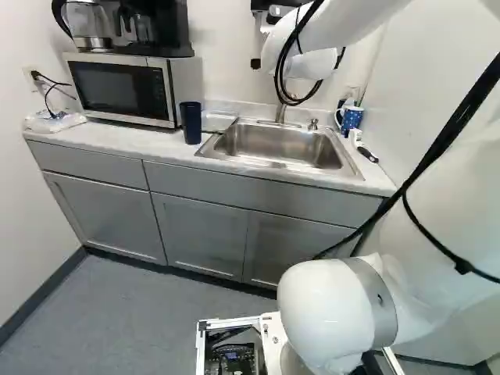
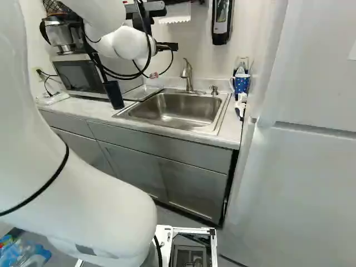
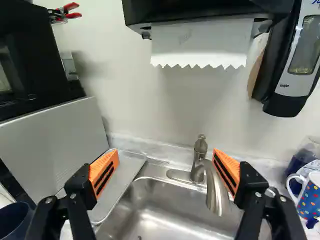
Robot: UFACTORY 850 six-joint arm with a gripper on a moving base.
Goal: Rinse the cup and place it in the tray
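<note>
Counter (image 1: pixel 94 137) holds microwave (image 1: pixel 123 91), sink (image 1: pixel 275 145) and tray (image 3: pixel 128 172). Over it, my pincer (image 2: pixel 167 47) hangs with fingers wide apart. Dark blue cup (image 1: pixel 191 123) stands upright beside the microwave, near the tray.

A microwave (image 1: pixel 121 87) is sitting on the countertop (image 1: pixel 98 138).
A coffee maker (image 1: pixel 168 27) is standing atop it; a paper towel (image 3: pixel 200 42) is hanging from a black dispenser (image 3: pixel 200 10), and a soap dispenser (image 3: pixel 291 75) is hanging beside that.
</note>
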